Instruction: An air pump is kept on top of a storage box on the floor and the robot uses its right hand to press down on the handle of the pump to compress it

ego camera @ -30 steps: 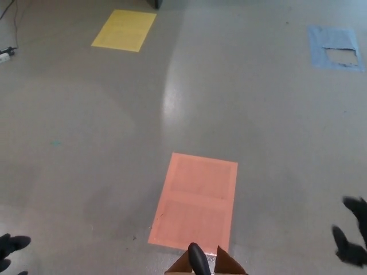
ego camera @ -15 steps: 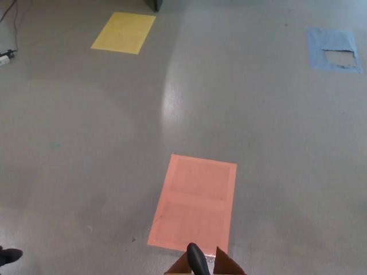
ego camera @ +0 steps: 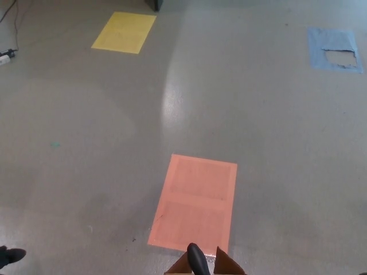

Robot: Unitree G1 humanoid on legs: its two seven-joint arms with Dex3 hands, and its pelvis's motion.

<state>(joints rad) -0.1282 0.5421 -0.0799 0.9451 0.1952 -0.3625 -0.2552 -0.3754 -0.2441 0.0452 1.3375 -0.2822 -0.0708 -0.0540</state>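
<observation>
From the head view, the right hand, which showed at the right edge a second ago, has gone out of sight, and only a dark tip of the left hand (ego camera: 11, 255) remains at the lower left, too little to tell its fingers' state; so the press has probably not begun. The black pump handle (ego camera: 198, 260) stands at the bottom edge on the brown box (ego camera: 230, 266). The grey floor (ego camera: 103, 132) carries orange (ego camera: 195, 200), yellow (ego camera: 124, 32) and torn blue (ego camera: 335, 48) sheets.

Lab floor (ego camera: 275, 143): grey, coloured marker patches (ego camera: 194, 201).
</observation>
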